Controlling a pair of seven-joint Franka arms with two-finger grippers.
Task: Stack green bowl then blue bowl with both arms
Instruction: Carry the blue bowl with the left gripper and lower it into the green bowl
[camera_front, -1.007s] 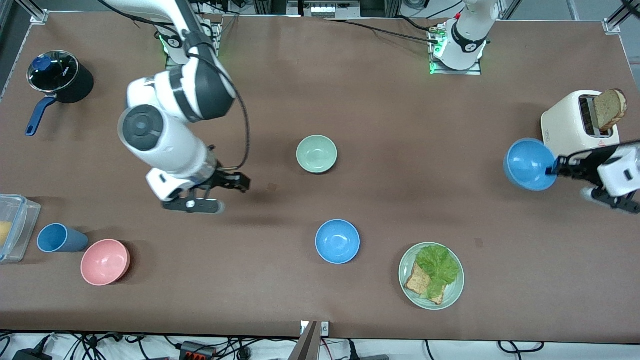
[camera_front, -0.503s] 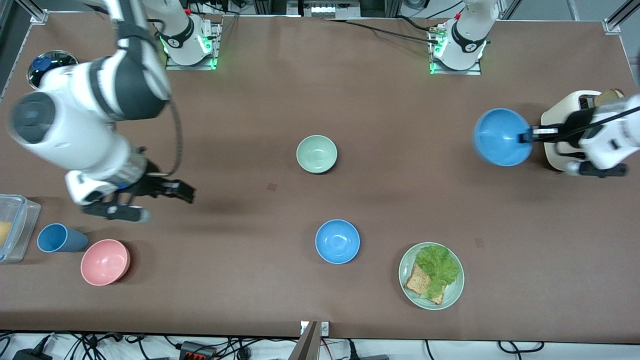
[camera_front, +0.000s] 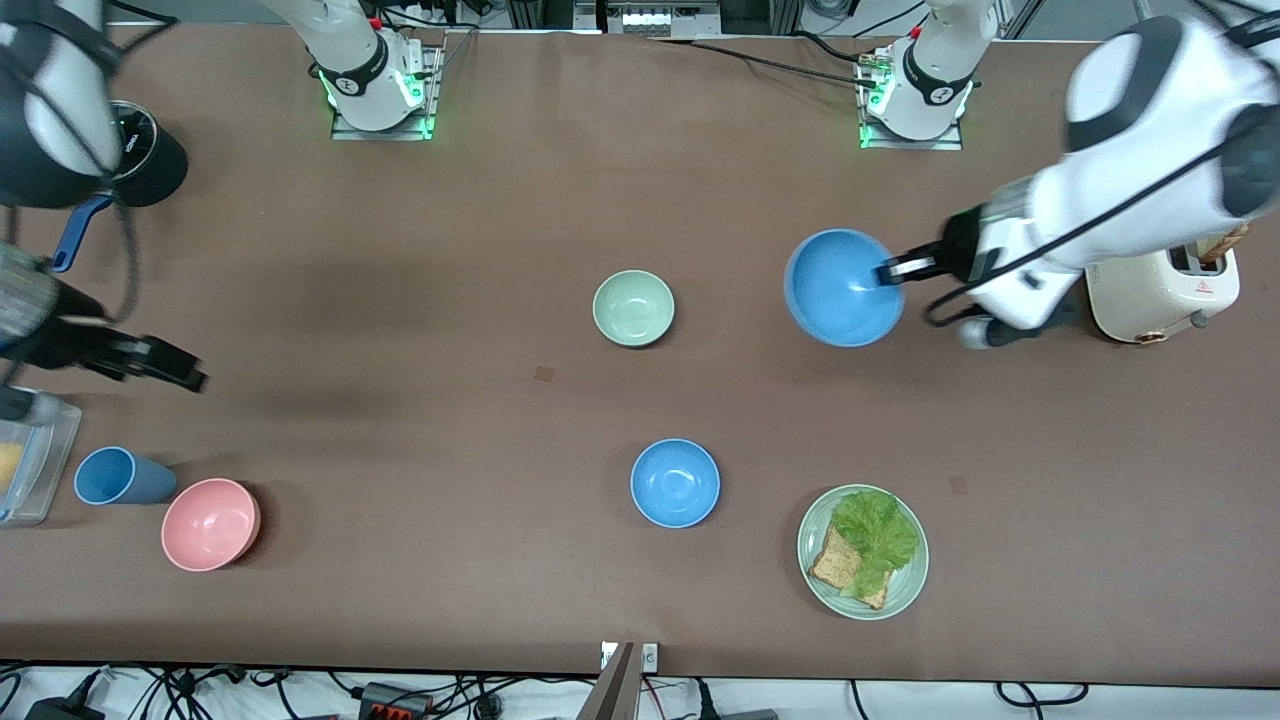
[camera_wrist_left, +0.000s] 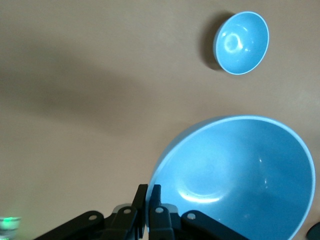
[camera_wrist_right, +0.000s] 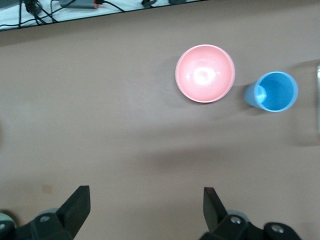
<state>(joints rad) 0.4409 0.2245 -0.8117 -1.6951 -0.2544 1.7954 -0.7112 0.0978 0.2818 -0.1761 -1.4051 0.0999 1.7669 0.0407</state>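
We carry the blue bowl above the table beside the green bowl, our left hand pinching its rim, arm stretched from the toaster. Our right hand hangs spread wide above the blue cup.

The left claw has carried its blue bowl from beside the toaster toward the green bowl — now at its three o'clock; the right claw has withdrawn — fingers apart — to the tabletop's right-arm end.
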